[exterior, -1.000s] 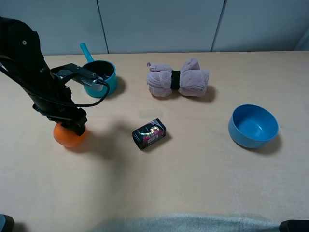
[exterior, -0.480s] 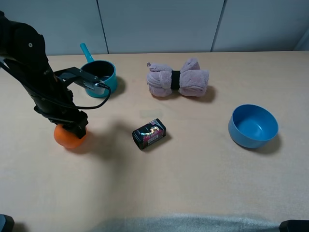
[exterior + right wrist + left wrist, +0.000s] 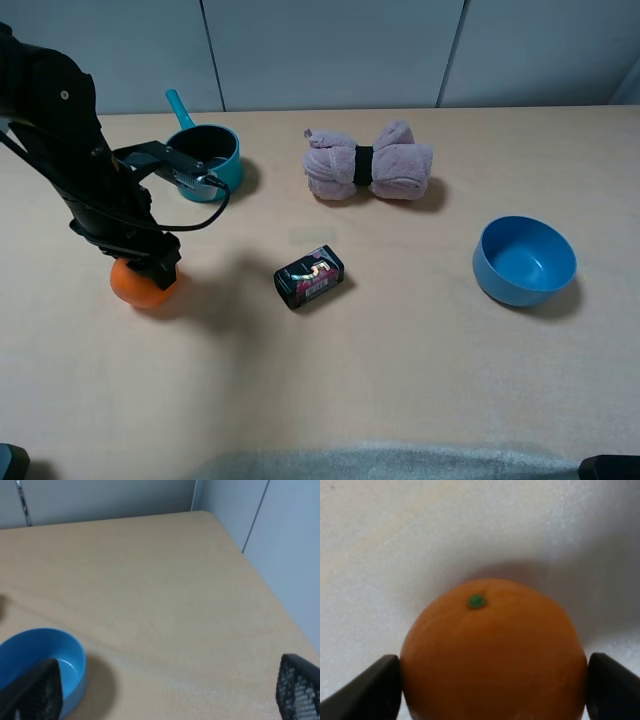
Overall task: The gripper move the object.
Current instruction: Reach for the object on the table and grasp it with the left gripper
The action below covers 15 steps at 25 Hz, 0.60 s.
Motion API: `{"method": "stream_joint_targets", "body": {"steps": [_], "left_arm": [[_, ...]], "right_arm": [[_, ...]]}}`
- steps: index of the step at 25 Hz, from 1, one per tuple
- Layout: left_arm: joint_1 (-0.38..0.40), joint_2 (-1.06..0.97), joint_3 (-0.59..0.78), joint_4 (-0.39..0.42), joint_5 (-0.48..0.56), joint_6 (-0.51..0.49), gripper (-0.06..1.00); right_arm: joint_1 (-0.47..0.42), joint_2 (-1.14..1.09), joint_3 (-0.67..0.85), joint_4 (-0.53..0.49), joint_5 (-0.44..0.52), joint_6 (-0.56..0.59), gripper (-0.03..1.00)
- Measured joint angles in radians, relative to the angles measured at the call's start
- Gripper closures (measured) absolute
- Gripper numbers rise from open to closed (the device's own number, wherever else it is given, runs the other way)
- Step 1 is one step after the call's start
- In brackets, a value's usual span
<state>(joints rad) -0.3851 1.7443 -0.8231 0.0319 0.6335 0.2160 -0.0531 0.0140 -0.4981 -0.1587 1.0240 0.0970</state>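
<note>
Orange [image 3: 492, 652]: round, matte, finely dimpled skin, small green stem dot [image 3: 476, 601] facing up toward the left wrist camera. It is sitting on the pale wooden table [image 3: 400, 380] at the left side, casting a soft shadow beside it.

Left gripper [image 3: 492, 692]: jaws are clamping the orange, one black finger [image 3: 367, 692] pressing each flank at its widest part. From the high camera the left gripper [image 3: 160, 262] is covering the top of the orange [image 3: 140, 287], so only the lower half of it is showing. A black cable is looping off the arm.

Right gripper [image 3: 165, 690]: jaws are standing wide apart, mesh-faced fingers [image 3: 300, 690] at the frame edges, bare tabletop between them.

Hard to make out, near to far:
- A grey, soft-looking strip is running along the near table edge, cut off by the frame; I cannot tell what it is.
- Black printed box [image 3: 309, 276] is lying near the middle, well apart from the orange; its label is too small to read.
- Blue bowl [image 3: 525, 260] is sitting at the right; in the right wrist view the bowl [image 3: 75, 655] is partly cut off behind a finger.
- Pink rolled towel [image 3: 369, 162], bound by a dark band, is lying at the far middle.
- Teal pot [image 3: 208, 160] is standing at the far left, part of its rim hidden behind the arm's bracket.
</note>
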Motion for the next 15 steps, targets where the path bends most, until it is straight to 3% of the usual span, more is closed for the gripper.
{"method": "stream_joint_targets", "body": {"steps": [15], "left_arm": [[-0.001, 0.003, 0.000, 0.001, -0.020, -0.004, 0.14]], "right_arm": [[0.000, 0.000, 0.000, 0.000, 0.000, 0.000, 0.32]]}}
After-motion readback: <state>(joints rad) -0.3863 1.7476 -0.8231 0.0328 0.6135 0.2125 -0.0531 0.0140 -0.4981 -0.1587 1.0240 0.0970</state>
